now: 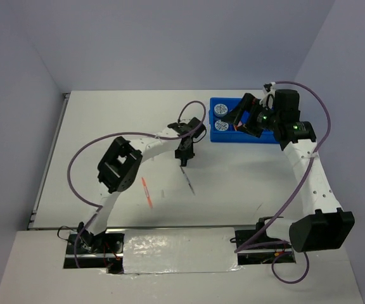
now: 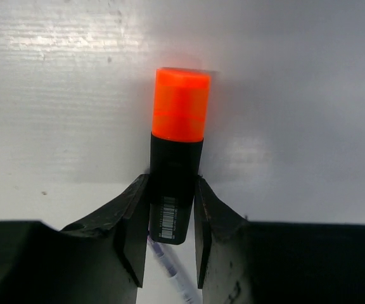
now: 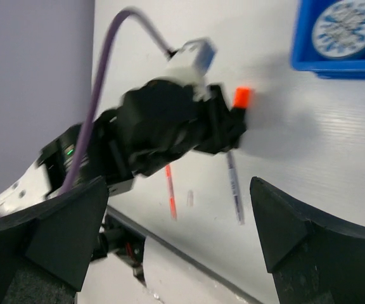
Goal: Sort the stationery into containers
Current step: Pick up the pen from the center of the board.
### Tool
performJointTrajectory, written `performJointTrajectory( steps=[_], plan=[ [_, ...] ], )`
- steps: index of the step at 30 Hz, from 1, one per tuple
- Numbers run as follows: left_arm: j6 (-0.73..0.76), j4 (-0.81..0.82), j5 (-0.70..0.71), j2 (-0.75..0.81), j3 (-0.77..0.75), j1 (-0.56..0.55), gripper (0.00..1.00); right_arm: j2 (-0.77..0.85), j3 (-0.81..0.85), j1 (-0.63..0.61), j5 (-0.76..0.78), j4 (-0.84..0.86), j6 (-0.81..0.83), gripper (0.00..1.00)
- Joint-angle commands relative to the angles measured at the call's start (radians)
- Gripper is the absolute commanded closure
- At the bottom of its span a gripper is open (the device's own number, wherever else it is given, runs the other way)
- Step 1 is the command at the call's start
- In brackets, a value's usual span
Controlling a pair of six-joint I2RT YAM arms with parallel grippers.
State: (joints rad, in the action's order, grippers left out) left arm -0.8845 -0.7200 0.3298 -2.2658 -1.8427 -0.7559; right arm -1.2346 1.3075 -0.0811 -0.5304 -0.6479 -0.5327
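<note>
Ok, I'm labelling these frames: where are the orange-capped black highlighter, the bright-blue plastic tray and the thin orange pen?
Orange-capped black highlighter (image 2: 180, 104), left wrist view, on its cap.
Bright-blue plastic tray (image 1: 213, 137), top external view, near-left corner.
Thin orange pen (image 1: 147, 192), top external view, mid-barrel.

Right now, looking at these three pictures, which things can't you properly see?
- Top view: the right arm covers most of the blue tray; only two tape discs show inside.
- Left wrist view: the jaws flank the orange-capped highlighter, but whether they grip it is unclear. The pen beneath is mostly hidden by them.
- Right wrist view: the tray is cut off by the top edge, and the left arm is blurred.
</note>
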Motion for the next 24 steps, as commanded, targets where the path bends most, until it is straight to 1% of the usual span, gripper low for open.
performJointTrajectory(
  steps=[1,2,3,5,6,8,12,13,18,20,22,23,24],
  plan=[
    [0.244,0.196,-0.132,0.231,0.162,0.013,1.0,0.034,-0.053,0.073,-0.023,0.089,-0.026,0.0],
    [0.315,0.312,-0.165,0.288,0.262,0.016,1.0,0.031,-0.065,0.073,-0.007,0.097,-0.035,0.0],
    [0.347,0.362,-0.229,0.39,0.301,0.023,1.0,0.026,-0.07,0.073,-0.006,0.117,-0.061,0.0],
    [0.404,0.453,-0.322,0.469,0.383,0.029,1.0,0.023,-0.105,0.066,-0.002,0.151,-0.091,0.0],
    [0.416,0.468,-0.352,0.526,0.396,0.032,1.0,0.023,-0.115,0.052,0.0,0.169,-0.107,0.0],
    [0.443,0.507,-0.45,0.566,0.428,0.032,1.0,0.017,-0.126,0.02,0.019,0.209,-0.141,0.0],
    [0.443,0.582,-0.537,0.656,0.494,0.032,1.0,-0.038,-0.093,-0.098,0.099,0.218,-0.164,0.0],
    [0.444,0.587,-0.54,0.664,0.503,0.033,1.0,-0.049,-0.083,-0.139,0.116,0.22,-0.17,0.0],
    [0.433,0.625,-0.598,0.709,0.522,0.032,1.0,-0.08,-0.103,-0.242,0.178,0.286,-0.245,0.01],
    [0.43,0.637,-0.624,0.719,0.527,0.032,1.0,-0.098,-0.099,-0.284,0.214,0.283,-0.257,0.04],
    [0.423,0.648,-0.633,0.736,0.536,0.032,1.0,-0.106,-0.106,-0.305,0.228,0.292,-0.266,0.15],
    [0.424,0.649,-0.627,0.746,0.537,0.032,1.0,-0.106,-0.117,-0.328,0.228,0.301,-0.282,0.28],
    [0.423,0.643,-0.614,0.749,0.539,0.032,1.0,-0.103,-0.123,-0.338,0.233,0.304,-0.291,0.31]
  ],
)
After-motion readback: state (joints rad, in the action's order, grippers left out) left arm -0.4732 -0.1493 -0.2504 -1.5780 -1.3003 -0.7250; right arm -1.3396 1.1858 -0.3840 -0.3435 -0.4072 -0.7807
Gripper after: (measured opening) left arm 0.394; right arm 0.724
